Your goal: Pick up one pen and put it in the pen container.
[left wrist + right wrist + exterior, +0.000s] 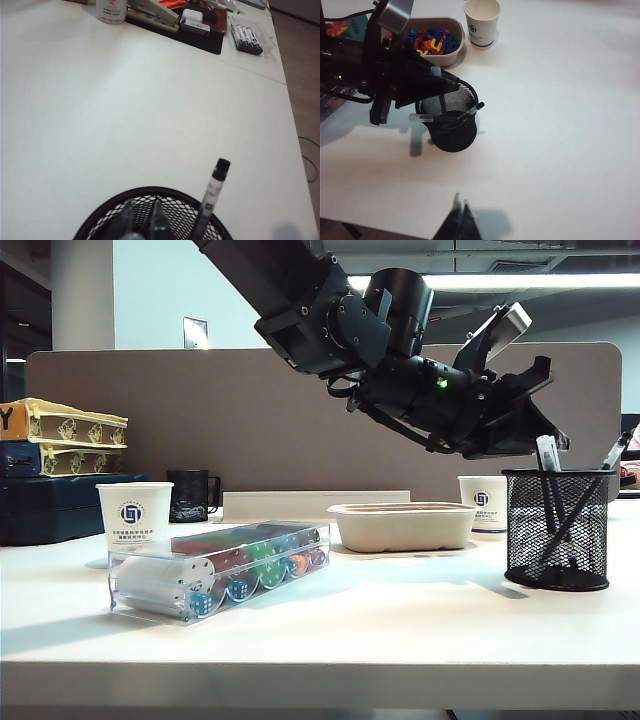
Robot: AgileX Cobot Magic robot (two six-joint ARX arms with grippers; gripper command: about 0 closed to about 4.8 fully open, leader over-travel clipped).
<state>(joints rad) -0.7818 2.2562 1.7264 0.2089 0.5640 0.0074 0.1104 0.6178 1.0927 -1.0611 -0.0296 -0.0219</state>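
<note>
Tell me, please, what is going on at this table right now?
The left gripper is poised over the pen container, its fingers nearly shut, with a pen between them. Several pens lean inside the container, including the pen resting against its rim. The right gripper is shut, holds nothing, and hangs over bare table short of the container.

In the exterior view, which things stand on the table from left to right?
White paper cup → black mug → clear box of coloured pieces → beige tray → second paper cup → pen container.
</note>
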